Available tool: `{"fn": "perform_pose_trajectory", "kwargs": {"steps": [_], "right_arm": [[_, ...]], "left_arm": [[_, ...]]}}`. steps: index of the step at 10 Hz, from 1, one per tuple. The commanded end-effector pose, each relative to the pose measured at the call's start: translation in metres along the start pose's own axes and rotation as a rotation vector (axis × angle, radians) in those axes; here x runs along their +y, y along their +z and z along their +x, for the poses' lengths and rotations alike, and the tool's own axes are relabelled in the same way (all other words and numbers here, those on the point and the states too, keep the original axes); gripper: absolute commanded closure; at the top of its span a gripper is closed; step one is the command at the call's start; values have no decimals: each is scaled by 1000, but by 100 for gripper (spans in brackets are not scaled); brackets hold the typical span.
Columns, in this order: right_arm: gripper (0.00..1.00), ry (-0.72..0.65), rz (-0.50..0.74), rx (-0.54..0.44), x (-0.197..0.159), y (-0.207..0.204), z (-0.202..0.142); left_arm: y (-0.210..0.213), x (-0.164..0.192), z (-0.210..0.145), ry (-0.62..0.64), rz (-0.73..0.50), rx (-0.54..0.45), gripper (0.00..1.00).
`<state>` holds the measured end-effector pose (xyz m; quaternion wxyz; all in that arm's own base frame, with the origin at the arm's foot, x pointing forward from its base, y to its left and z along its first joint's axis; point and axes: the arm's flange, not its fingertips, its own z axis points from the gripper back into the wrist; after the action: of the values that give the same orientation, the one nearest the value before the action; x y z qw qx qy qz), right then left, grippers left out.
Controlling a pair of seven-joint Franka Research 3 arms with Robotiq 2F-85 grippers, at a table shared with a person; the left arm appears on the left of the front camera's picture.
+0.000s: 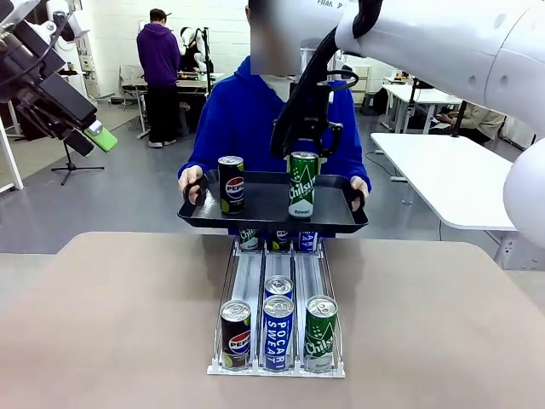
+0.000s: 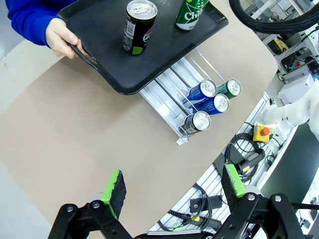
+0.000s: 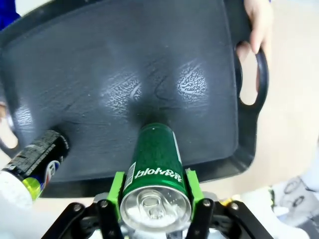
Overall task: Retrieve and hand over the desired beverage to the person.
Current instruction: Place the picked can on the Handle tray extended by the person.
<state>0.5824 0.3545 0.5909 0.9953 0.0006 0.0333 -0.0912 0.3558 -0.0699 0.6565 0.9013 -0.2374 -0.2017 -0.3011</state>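
Observation:
The person in a blue hoodie holds a black tray by both handles at the far side of the table. A green Chilsung can stands upright on the tray, and my right gripper is shut on its top. In the right wrist view the gripper has its green pads clamped on either side of the can. A black Pepsi can stands to its left on the tray. My left gripper hangs open and empty high at the left, its pads wide apart.
A clear can rack lies mid-table, with Pepsi, Pocari Sweat and Chilsung cans at its front. The person's hand grips the tray handle. A white table stands at right.

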Motion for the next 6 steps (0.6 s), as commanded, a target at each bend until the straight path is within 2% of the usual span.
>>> {"fn": "perform_pose_trajectory", "kwargs": {"steps": [1, 4, 5, 6], "right_arm": [[42, -25, -34, -5, 14, 15, 7], [42, -13, -23, 3, 11, 11, 8], [0, -6, -20, 14, 11, 11, 8], [0, 0, -19, 10, 11, 11, 7]], "left_arm": [[3, 1, 0, -10, 5, 13, 0], [3, 1, 0, -10, 5, 13, 0], [3, 1, 0, -10, 5, 13, 0], [3, 1, 0, -10, 5, 13, 0]]}}
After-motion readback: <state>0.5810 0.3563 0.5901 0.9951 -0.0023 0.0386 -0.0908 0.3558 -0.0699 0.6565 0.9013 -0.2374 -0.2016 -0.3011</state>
